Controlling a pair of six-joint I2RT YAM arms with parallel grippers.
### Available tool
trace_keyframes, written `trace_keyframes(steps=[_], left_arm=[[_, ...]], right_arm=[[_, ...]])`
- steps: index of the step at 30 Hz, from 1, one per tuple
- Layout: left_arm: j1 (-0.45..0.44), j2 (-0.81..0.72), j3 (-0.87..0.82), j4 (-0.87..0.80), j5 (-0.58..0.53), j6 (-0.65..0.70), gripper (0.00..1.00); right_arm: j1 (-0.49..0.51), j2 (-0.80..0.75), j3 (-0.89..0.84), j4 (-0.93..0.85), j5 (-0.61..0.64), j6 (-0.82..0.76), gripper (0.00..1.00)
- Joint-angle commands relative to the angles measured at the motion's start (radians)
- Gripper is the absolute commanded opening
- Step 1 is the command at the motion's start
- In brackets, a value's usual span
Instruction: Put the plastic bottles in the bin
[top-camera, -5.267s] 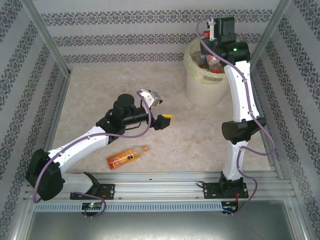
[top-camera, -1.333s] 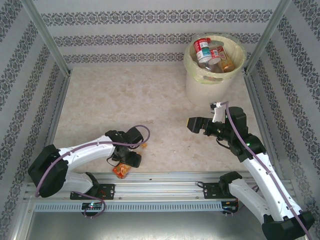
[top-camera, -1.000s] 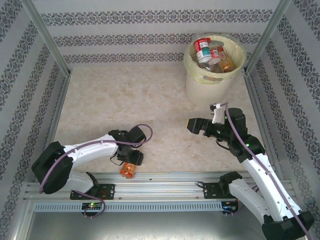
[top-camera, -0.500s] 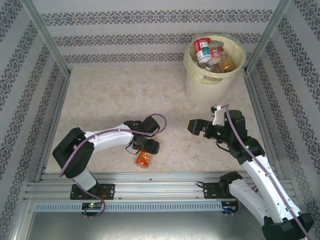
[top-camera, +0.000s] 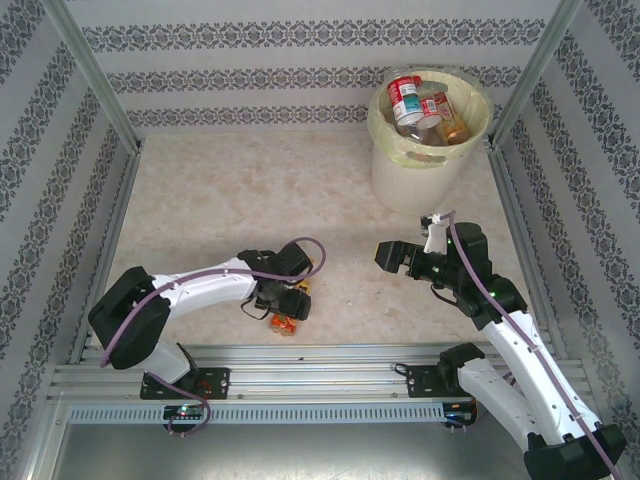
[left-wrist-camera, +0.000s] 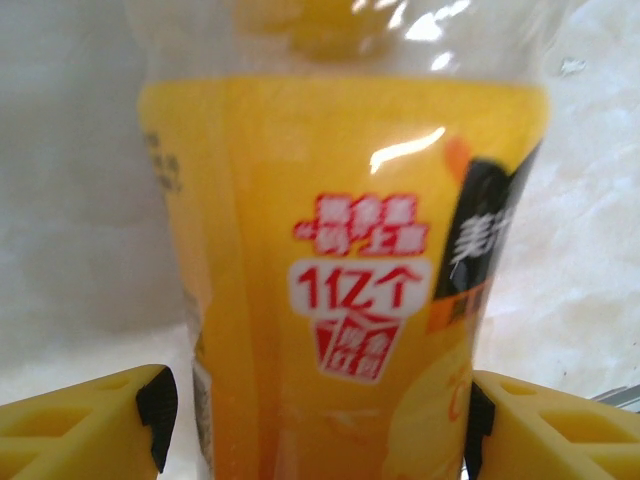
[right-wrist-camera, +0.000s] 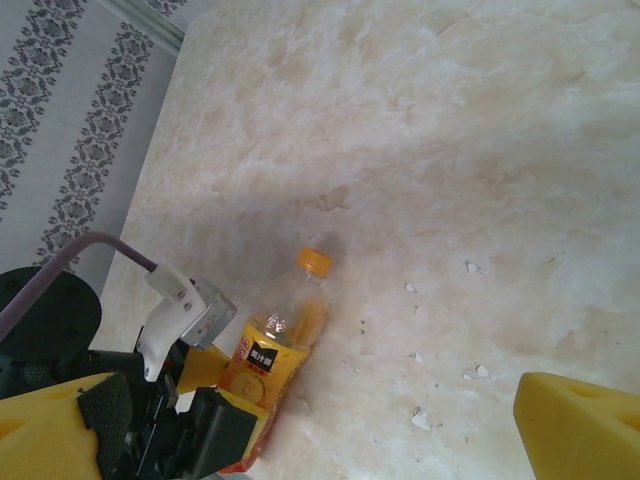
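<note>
**Top external view.** The pale, marbled worktop (top-camera: 220, 200) carries the bin (top-camera: 425, 175) at its far right corner. The bin's yellow-green liner (top-camera: 385, 135) folds over the rim, and several bottles (top-camera: 405, 97) lie inside, one with a red-and-white label. One orange bottle (top-camera: 284, 323) lies on its side close to the near edge, just left of that edge's middle. The left gripper (top-camera: 290, 307) sits low over it, with the left arm stretched along the near edge. The right gripper (top-camera: 386, 255) hangs above the worktop right of centre, well apart from both bottle and bin. Its jaws are spread with nothing between them.

**Left wrist view.** The orange bottle (left-wrist-camera: 340, 280), with red-and-white print on its yellow-orange label (left-wrist-camera: 350, 300), runs up between the two yellow fingers (left-wrist-camera: 70, 430). One black pad (left-wrist-camera: 158, 415) stands a sliver apart from the label, with pale worktop showing in the gap. The other pad (left-wrist-camera: 478, 430) lies at the label's edge, and contact there cannot be told. The jaws straddle the bottle unclamped.

**Right wrist view.** The right gripper (right-wrist-camera: 315, 420) is spread wide, its yellow fingers (right-wrist-camera: 575, 425) at the lower corners and bare worktop between them. The orange bottle (right-wrist-camera: 275, 345) lies on the worktop. Its orange cap (right-wrist-camera: 315, 262) points away from the left gripper (right-wrist-camera: 225, 400), which encloses the bottle's lower part. A patterned wall (right-wrist-camera: 80, 120) bounds the worktop beyond.
</note>
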Motion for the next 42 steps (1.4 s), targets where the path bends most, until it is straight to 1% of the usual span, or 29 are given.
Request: trace_keyframes(steps=[1, 9, 14, 16, 19, 24, 29, 35, 42], left_arm=[[-0.014, -0.012, -0.012, -0.044, 0.012, -0.020, 0.75], [-0.019, 0.022, -0.008, -0.019, 0.041, -0.014, 0.69], [-0.020, 0.016, -0.009, 0.014, 0.047, -0.009, 0.60], [-0.021, 0.004, -0.009, 0.031, 0.049, -0.002, 0.54], [-0.021, -0.020, 0.000, 0.062, 0.062, 0.010, 0.53], [-0.027, -0.077, -0.001, 0.205, 0.121, 0.017, 0.52], [-0.027, -0.095, -0.024, 0.405, 0.204, -0.037, 0.53], [-0.030, -0.090, -0.048, 0.632, 0.294, -0.115, 0.53], [-0.044, -0.083, -0.050, 0.753, 0.364, -0.134, 0.55]], right_arm=[[-0.004, -0.002, -0.012, 0.018, -0.003, 0.016, 0.98], [-0.005, -0.008, -0.019, 0.011, -0.003, 0.019, 0.98], [-0.004, -0.008, -0.025, 0.015, -0.011, 0.031, 0.98], [-0.004, -0.010, -0.029, 0.017, -0.013, 0.036, 0.98], [-0.004, -0.014, -0.035, 0.027, -0.022, 0.055, 0.98], [-0.005, 0.000, -0.056, 0.070, -0.067, 0.175, 0.97], [-0.003, 0.008, -0.121, 0.232, -0.145, 0.295, 0.97], [0.012, 0.051, -0.147, 0.318, -0.191, 0.323, 0.97], [0.036, 0.081, -0.154, 0.364, -0.192, 0.331, 0.97]])
